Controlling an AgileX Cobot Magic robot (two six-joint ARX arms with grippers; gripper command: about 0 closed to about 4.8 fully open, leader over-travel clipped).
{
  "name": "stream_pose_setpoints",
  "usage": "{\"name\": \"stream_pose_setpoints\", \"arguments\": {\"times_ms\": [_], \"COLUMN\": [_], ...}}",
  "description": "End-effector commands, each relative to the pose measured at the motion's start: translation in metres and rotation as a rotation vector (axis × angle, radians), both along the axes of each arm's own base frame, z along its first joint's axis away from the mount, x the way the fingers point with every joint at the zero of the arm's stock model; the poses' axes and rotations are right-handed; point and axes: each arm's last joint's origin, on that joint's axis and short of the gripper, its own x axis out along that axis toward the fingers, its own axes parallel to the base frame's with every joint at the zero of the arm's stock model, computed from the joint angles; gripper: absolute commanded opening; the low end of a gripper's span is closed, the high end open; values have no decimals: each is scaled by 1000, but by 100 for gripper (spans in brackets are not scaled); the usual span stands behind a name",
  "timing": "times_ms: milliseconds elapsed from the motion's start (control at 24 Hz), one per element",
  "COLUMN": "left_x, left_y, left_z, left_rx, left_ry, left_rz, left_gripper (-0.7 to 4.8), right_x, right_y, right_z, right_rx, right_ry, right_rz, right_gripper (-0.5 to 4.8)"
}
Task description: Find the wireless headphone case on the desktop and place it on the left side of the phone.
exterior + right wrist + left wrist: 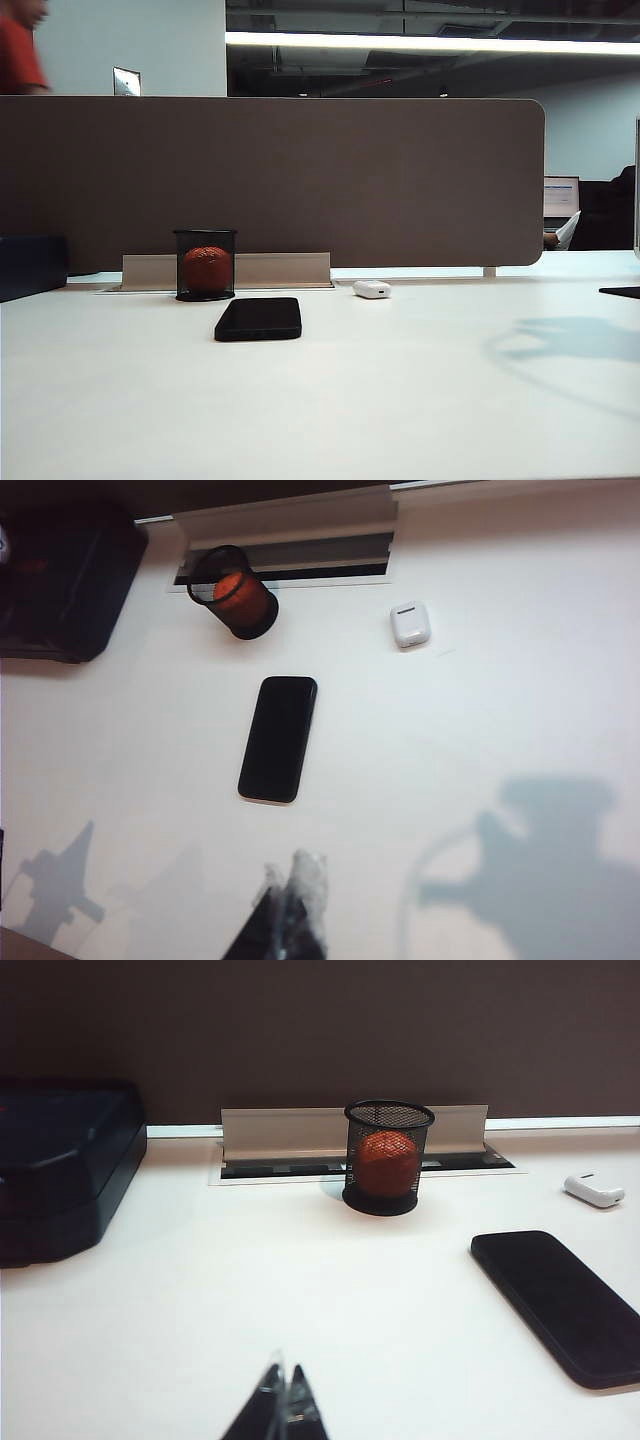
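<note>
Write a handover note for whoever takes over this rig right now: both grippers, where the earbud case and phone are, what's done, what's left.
Left gripper: shut, empty, low over the desktop.
Right gripper: shut, empty, high above the desktop.
Wireless headphone case: on the desktop, right of the phone, apart from it.
Mesh cup stands behind the phone.
Done: nothing.
Left: grasp the case, set it left of the phone.

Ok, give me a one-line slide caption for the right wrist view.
Shut right gripper hovers high over the desktop; the wireless headphone case lies apart from the phone.
</note>
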Motion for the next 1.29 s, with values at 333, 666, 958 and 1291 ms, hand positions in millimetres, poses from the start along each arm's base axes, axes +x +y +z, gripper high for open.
{"name": "stream_pose_setpoints", "arguments": {"times_ms": [333,666,958,1291], "left_x": [0,0,0,0], "left_y": [0,0,0,0], "left_z": [2,2,2,4], "left_rx": [-3,-3,-3,-4], "left_ry": [-12,-12,-12,-34], "left_rz": [0,0,0,1], "left_gripper": [-5,-5,-5,-5], "right_x": [25,43,61,102], "right_y": [-1,1,3,17], "right_z": [-11,-12,-8,-33], "right_rx": [-140,-161,-138,-107], "right_ry": [12,-43,-146,-76], "right_rz": [-102,-146,-154,-47], "right_gripper": [-5,-5,-5,35]}}
